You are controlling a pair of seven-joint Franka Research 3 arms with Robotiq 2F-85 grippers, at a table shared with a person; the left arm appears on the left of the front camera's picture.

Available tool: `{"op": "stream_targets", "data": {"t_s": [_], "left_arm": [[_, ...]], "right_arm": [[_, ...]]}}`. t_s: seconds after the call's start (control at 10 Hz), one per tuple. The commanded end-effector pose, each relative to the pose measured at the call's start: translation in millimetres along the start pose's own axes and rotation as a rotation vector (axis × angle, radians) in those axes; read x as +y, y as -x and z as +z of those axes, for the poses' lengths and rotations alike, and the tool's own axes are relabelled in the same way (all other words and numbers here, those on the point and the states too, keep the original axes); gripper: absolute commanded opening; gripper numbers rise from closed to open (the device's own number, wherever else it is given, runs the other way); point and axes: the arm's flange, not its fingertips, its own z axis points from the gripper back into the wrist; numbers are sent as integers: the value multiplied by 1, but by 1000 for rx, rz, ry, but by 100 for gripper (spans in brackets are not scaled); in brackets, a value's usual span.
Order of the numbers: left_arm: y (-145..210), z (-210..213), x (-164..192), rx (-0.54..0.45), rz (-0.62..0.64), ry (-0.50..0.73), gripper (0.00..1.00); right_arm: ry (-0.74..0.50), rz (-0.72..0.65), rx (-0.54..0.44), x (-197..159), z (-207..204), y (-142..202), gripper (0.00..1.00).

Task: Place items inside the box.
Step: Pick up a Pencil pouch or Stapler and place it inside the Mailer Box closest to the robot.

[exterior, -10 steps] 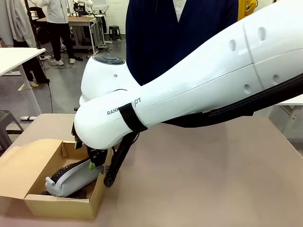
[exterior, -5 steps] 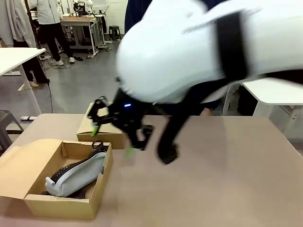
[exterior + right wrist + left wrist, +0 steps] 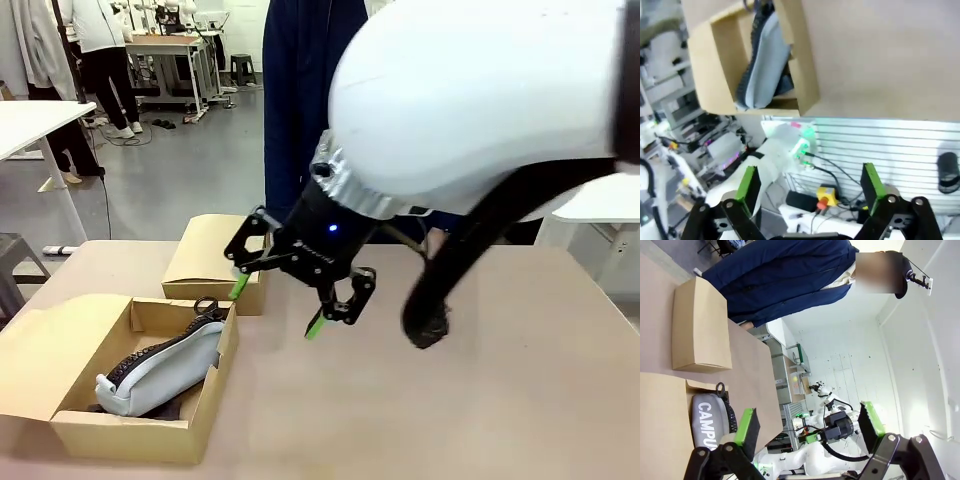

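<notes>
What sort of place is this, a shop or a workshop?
Probably a robotics lab: a white robot arm reaches over the table, workbenches stand behind, and a red stop button sits among cables.

1. The right arm (image 3: 480, 110) reaches in from the right and across the middle, its big white link close to the camera.
2. The right gripper (image 3: 277, 305) angles downward, jaws wide apart, with nothing between its green pads (image 3: 315, 325).
3. The left gripper (image 3: 807, 422) likewise stands wide open and empty.
</notes>
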Motion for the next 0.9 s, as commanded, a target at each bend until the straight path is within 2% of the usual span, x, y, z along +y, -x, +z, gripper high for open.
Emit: {"op": "stream_targets", "data": {"t_s": [0.0,0.1,0.2,0.3,0.4,0.5,0.6,0.7,0.8], "left_arm": [[2,0,-2,0,-12,13,100],[2,0,-2,0,-12,13,100],[2,0,-2,0,-12,13,100],[2,0,-2,0,-12,13,100],[2,0,-2,0,-12,13,100],[2,0,-2,0,-12,13,100],[2,0,-2,0,-12,13,100],[2,0,-2,0,-12,13,100],[2,0,-2,0,-12,13,100]], "right_arm": [[-197,-4,34,-23,43,-21,100],[-304,41,158,-51,77,-43,100],[-264,8,343,-96,107,-80,100],[-351,-159,440,-146,124,-122,100],[-442,-243,508,-199,134,-143,100],[-571,-260,505,-239,144,-148,100],[-693,-183,438,-277,151,-137,100],[-756,-55,301,-309,152,-117,100],[-736,143,209,-336,148,-88,100]]}}
